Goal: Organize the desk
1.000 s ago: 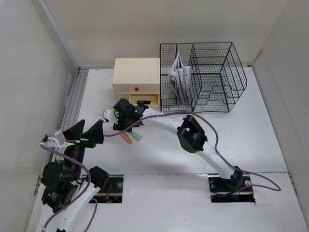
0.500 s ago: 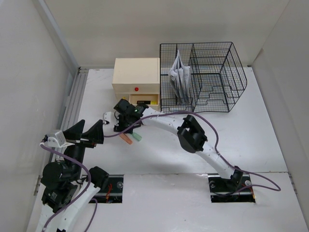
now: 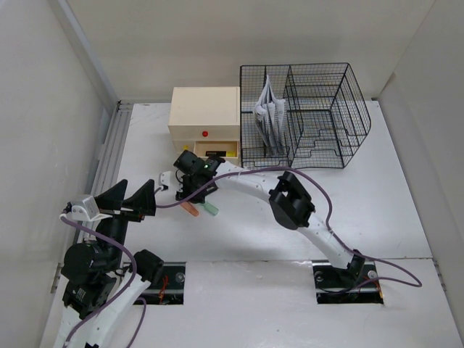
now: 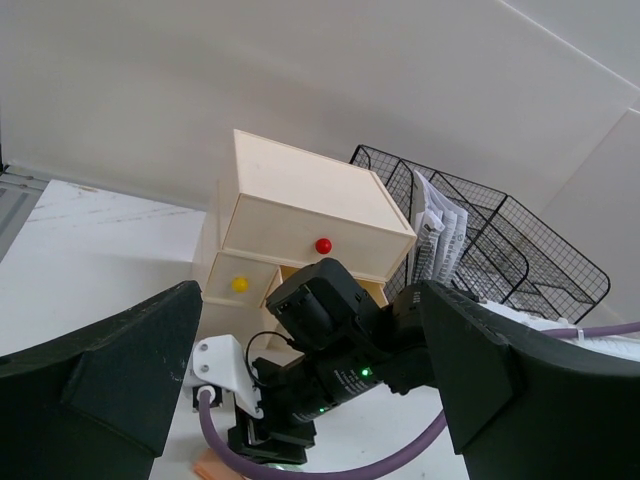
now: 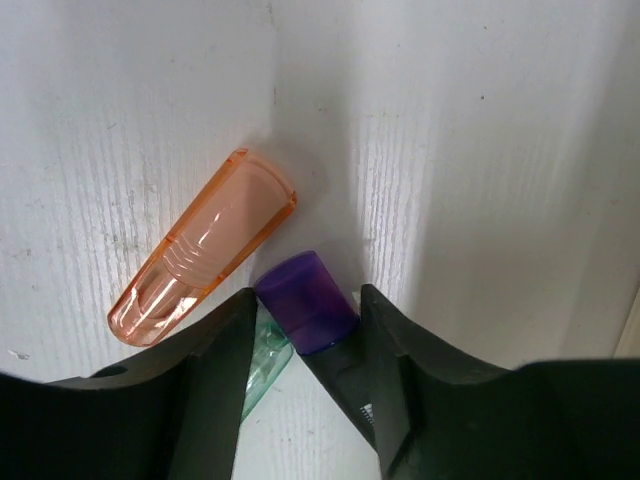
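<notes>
**Item 1 — desk**: matte-white top spanning the whole workspace under both arms. Judged rigid and heavy, with nothing to grasp, so only its loose items can be moved.

**Item 2 — purple-capped marker**: down at the desk surface in front of the drawer box, just beside an orange highlighter. Probably light, smooth and apt to roll; best taken across the barrel.

**Right gripper**: jaws closing on the marker's 2 sides.

**Left gripper**: jaws spread wide, empty, near the desk's left edge.
</notes>
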Available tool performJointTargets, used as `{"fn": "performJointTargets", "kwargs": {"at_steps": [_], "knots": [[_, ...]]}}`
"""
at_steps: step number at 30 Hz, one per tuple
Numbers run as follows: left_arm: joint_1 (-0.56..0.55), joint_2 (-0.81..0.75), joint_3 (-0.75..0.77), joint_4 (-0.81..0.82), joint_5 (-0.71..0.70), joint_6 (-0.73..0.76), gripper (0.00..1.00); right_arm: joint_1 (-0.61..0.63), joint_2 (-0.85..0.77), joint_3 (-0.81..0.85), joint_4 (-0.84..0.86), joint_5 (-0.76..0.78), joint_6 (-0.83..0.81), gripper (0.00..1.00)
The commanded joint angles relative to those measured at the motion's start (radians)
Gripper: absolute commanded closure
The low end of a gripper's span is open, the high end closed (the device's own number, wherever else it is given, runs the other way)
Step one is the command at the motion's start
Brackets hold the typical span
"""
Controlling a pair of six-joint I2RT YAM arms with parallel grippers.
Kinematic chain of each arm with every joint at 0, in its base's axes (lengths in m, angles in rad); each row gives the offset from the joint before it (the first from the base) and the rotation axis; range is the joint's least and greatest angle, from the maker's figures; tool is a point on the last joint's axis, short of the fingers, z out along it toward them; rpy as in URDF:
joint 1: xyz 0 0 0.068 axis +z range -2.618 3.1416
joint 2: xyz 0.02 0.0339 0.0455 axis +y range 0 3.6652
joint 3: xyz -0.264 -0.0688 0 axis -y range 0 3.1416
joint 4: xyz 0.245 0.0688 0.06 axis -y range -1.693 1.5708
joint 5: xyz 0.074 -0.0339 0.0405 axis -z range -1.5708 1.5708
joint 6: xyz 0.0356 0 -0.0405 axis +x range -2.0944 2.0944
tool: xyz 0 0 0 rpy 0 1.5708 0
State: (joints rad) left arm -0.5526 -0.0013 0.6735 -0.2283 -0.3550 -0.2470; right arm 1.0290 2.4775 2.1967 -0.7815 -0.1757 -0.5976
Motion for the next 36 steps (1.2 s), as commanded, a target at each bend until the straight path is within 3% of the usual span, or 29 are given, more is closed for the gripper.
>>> {"fn": "performJointTargets", "kwargs": {"at_steps": [1, 5, 10, 21, 29, 31, 36], "knots": [[0.005, -0.183, -0.005, 0.047, 0.008, 0.012, 0.11, 0.006, 0.007, -0.031, -0.085, 0.067, -0.010, 0.51], [0.005, -0.183, -0.005, 0.047, 0.008, 0.012, 0.11, 0.006, 0.017, -0.022, -0.094, 0.067, -0.010, 0.73], [0.005, -0.183, -0.005, 0.047, 0.008, 0.012, 0.11, 0.006, 0.017, -0.022, -0.094, 0.058, -0.010, 0.84], [0.005, -0.183, -0.005, 0.047, -0.001, 0.012, 0.11, 0.006, -0.169, 0.043, -0.114, -0.042, -0.028, 0.87], [0.005, -0.183, -0.005, 0.047, -0.001, 0.012, 0.11, 0.006, -0.351, 0.041, -0.102, -0.229, -0.028, 0.87], [0.005, -0.183, -0.005, 0.047, -0.001, 0.012, 0.11, 0.006, -0.403, 0.032, -0.091, -0.229, -0.028, 0.87], [0.005, -0.183, -0.005, 0.047, -0.001, 0.012, 0.11, 0.006, -0.485, 0.014, -0.021, -0.030, -0.028, 0.87]]}}
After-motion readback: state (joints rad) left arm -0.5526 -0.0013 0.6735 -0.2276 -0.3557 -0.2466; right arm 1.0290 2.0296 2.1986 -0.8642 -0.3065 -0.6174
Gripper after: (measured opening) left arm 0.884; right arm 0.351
